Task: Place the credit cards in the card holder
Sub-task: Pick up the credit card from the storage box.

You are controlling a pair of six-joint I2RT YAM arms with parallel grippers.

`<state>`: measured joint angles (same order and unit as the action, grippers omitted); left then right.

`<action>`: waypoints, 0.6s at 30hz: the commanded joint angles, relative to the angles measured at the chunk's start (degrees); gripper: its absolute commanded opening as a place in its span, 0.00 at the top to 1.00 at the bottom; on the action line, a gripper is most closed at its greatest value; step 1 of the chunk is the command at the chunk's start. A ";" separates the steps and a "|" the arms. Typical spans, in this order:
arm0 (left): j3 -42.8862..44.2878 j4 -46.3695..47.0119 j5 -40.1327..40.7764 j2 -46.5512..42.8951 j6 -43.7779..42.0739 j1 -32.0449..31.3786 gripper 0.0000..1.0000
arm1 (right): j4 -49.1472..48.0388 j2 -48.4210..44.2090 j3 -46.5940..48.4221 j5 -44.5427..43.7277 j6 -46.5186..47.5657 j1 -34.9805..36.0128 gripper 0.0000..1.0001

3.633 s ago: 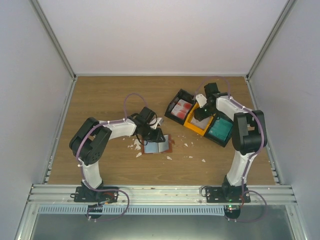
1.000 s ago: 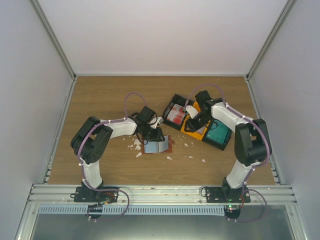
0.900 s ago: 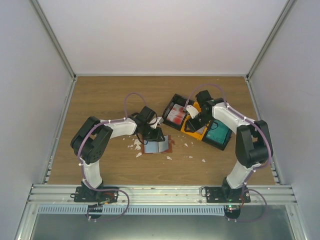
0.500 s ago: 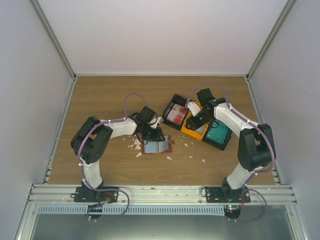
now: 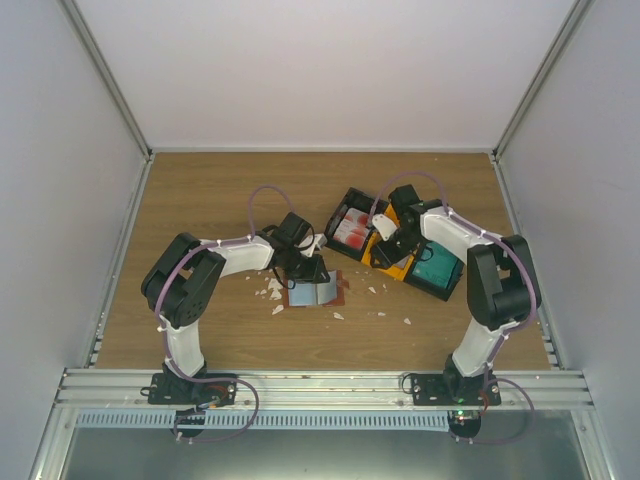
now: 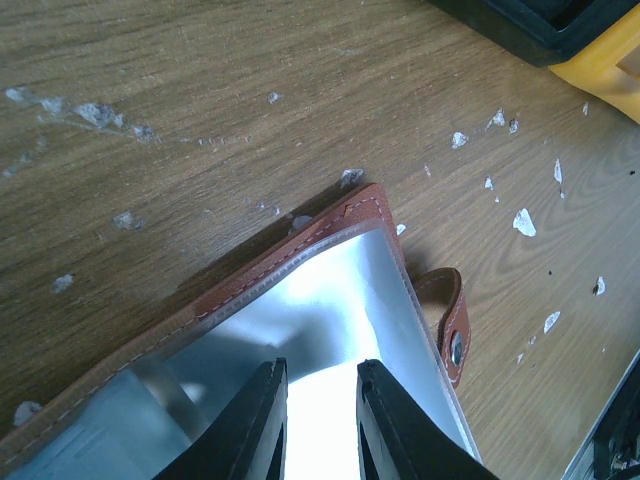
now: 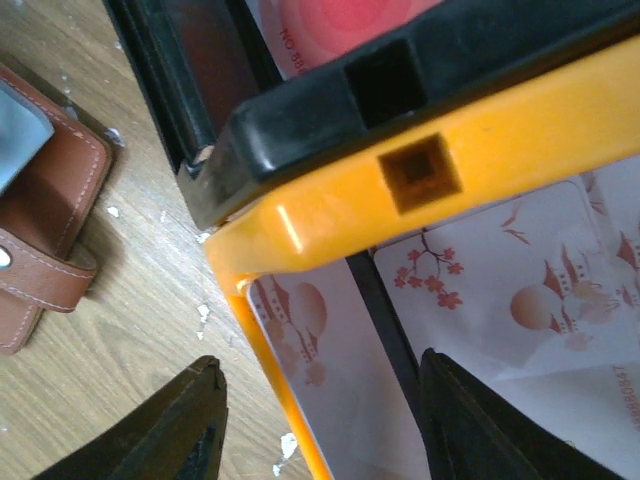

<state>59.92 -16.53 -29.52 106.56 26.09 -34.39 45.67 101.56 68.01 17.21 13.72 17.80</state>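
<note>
- Since 3.6 s ago the right gripper (image 5: 393,243) has been coming in from the far side of the bins. It is now hanging low over the orange bin (image 5: 402,270), at the corner nearest the card holder (image 5: 316,292). The left arm is keeping its pose.
- The credit cards are all lying in the bins. The red-and-white card (image 7: 340,25) is sitting in the left black bin (image 5: 345,203), the pale pinkish-white cards (image 7: 500,290) in the orange bin, and the teal card (image 5: 438,262) in the right black bin (image 5: 447,285).
- The card holder is lying open on the table (image 5: 200,190), pale blue-grey pockets up. It is near the bins but not touching them, and its snap tab (image 6: 450,320) is pointing toward them.
- The left gripper (image 6: 320,370) is pressing down on the holder's inner pocket, jaws standing a narrow gap apart.
- The right gripper's jaws are standing wide apart, gripping nothing. They are straddling the orange rim, one over the wood outside and the other over a pale card inside.
- White scraps (image 5: 270,290) are lying scattered on the wood around the holder.
</note>
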 commanded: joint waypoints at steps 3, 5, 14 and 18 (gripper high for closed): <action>-0.07 0.50 0.26 0.77 -0.42 0.25 0.76 | 0.67 -0.25 0.09 2.05 0.05 0.45 0.59; 0.01 0.56 0.35 0.69 -0.50 0.29 0.76 | 0.84 -0.99 0.51 2.20 -0.23 0.46 0.65; -0.29 0.70 0.36 0.45 -0.26 0.38 0.76 | 1.08 -1.91 0.84 0.76 -1.49 0.46 0.86; -0.16 0.64 0.40 0.24 -0.17 0.38 0.76 | 1.02 -3.25 1.48 -0.79 -1.95 0.40 0.92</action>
<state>59.92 -16.53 -29.52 106.56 26.09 -34.35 46.09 100.57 68.18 17.96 12.99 17.80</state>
